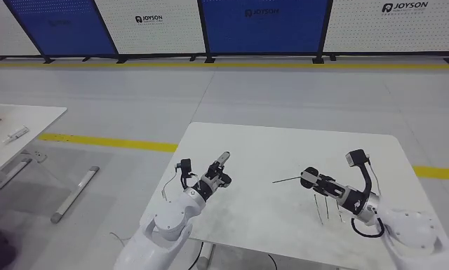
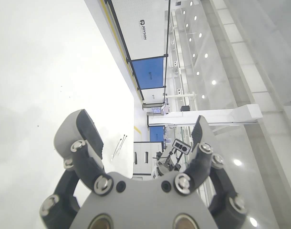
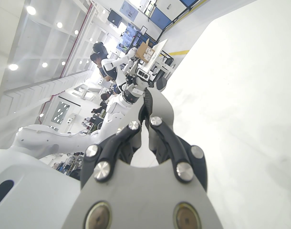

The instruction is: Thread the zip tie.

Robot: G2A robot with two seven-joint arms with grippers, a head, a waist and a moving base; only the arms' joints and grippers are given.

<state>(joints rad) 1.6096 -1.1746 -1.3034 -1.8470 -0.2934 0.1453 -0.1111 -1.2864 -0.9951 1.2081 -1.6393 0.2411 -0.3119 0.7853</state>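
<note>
The right gripper (image 1: pixel 306 177), lower right of the top view, pinches a zip tie (image 1: pixel 286 179) jutting toward centre; the left gripper (image 1: pixel 222 167), lower left, is spread and empty. Likely step: tie held, not yet looped. Next, the left must catch its free end precisely.

gap: left hand (image 1: pixel 223 166), right hand (image 1: pixel 307 177) well apart | obstacle: loose zip ties (image 2: pixel 119 146)

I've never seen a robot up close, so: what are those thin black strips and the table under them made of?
The zip ties look like black plastic, probably nylon: slim straight strips with small heads. The table looks like smooth matte white board, perhaps laminate; its core is hidden.
</note>
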